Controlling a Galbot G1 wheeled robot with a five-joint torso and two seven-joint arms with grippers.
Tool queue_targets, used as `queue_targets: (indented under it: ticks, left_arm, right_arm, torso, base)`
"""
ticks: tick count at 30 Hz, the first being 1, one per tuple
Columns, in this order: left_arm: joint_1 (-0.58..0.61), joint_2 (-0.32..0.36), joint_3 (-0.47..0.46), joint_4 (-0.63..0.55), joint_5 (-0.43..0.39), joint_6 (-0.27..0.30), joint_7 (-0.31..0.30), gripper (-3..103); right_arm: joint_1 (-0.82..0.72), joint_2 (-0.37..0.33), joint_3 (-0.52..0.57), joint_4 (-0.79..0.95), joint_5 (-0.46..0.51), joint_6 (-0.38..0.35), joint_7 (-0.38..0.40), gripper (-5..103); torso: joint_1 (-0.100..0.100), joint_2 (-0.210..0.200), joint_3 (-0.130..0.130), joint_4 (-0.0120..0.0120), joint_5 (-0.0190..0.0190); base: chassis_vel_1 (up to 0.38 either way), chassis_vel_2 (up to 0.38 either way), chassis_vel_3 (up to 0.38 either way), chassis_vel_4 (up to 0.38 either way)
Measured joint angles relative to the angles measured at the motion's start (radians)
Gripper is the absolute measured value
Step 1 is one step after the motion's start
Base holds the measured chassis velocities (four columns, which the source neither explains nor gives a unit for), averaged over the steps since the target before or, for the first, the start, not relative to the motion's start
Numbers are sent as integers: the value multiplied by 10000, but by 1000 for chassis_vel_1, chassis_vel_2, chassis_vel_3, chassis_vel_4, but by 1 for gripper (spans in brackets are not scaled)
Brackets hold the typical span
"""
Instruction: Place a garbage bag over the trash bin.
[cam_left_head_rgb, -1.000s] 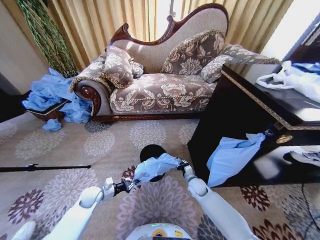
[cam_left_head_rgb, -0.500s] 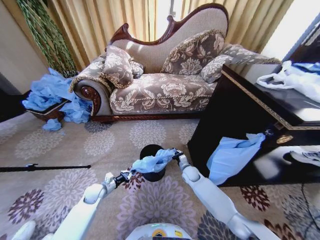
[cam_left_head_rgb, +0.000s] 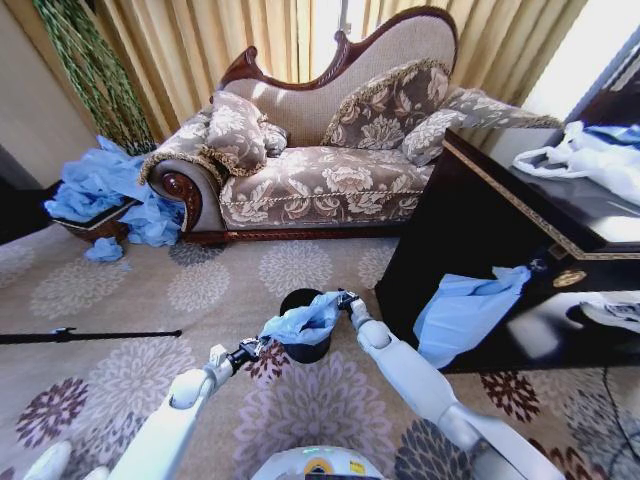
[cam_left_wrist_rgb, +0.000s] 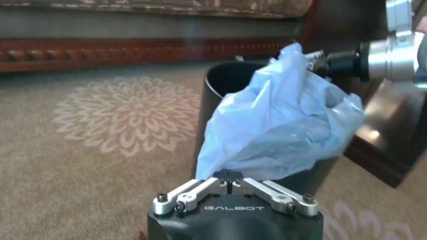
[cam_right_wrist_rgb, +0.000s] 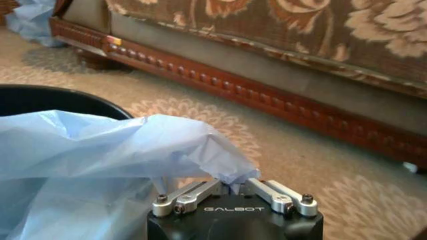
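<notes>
Just below frame centre, the garbage bag (cam_left_head_rgb: 300, 323) stretches left to right across the trash bin (cam_left_head_rgb: 303, 348). The left gripper (cam_left_head_rgb: 257, 347) and the right gripper (cam_left_head_rgb: 343, 299) each pinch one end, fingers closed; the right sits nearer the bin's rim.

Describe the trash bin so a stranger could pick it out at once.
Start at the ornate floral sofa and come forward across the patterned carpet toward the dark cabinet. The trash bin stands there on the floor, a small, plain black round tub. Unlike the woven basket heaped with blue bags, it has one light-blue garbage bag stretched above it between the left gripper and right gripper.
</notes>
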Motion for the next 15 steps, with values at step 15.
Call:
queue_targets:
  ticks: [15]
  left_arm:
    - [-1081,-114,90,-168,-1299,914,-1619,0]
  right_arm:
    - [1126,-122,-492,-710,316,-460,-861,0]
  torso:
    - [1,0,0,0,1]
  base:
    - [0,0,0,0]
